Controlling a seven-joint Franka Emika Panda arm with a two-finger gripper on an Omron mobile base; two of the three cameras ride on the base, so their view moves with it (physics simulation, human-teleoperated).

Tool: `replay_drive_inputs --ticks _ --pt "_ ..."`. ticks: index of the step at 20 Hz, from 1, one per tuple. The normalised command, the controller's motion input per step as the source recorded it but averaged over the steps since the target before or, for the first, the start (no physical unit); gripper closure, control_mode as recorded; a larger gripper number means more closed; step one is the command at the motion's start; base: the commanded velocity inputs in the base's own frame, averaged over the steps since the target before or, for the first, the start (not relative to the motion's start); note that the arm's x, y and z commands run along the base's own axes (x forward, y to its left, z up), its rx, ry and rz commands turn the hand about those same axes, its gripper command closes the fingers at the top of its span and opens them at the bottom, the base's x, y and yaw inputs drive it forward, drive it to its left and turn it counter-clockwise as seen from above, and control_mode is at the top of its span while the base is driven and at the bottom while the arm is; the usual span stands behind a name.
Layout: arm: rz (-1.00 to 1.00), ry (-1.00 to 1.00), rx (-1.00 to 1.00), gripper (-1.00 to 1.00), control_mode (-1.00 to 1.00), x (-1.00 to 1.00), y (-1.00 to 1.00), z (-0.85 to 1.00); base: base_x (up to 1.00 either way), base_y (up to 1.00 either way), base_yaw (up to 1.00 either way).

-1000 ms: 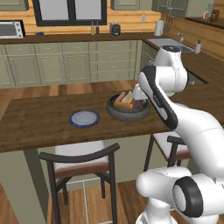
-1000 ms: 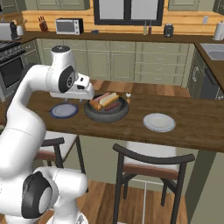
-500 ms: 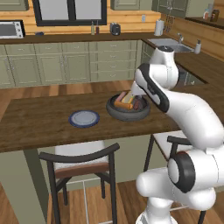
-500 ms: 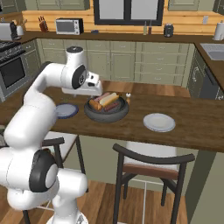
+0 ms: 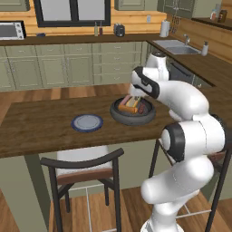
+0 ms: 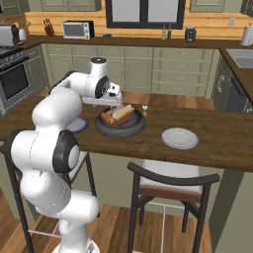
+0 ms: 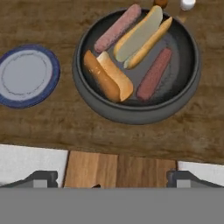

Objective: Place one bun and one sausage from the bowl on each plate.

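Resting on the wooden surface [image 7: 52, 127], the thick-rimmed dark bowl [image 7: 105, 111] held two glossy split buns [image 7: 109, 78] and two matte reddish sausages [image 7: 154, 74]. One blue-rimmed plate [image 7: 27, 75] lay beside it. Jaws stood spread wide, gripping nothing.

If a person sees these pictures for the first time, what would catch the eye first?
Probably the dark bowl at the middle of the wooden counter, holding two split buns and two sausages lying side by side. Next, the big white robot arm bending over the bowl, its gripper open. Two plates lie bare, one on each side of the bowl.
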Motion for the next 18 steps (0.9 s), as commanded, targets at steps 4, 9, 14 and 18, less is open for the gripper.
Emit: replay_drive_inputs --ticks 4,9,14,18 --pt "0.37 0.19 0.00 -1.00 -1.00 0.75 0.05 -0.69 0.00 0.00 0.00" --pt "0.17 0.27 -0.11 -1.00 -1.00 0.93 0.47 -0.68 0.00 0.00 0.00" --pt "0.01 0.18 -0.03 -1.00 -1.00 0.74 0.03 -0.20 0.00 0.00 0.00" --pt "0.00 0.08 -0.02 -1.00 -1.00 0.29 -0.02 -0.34 0.00 0.00 0.00"
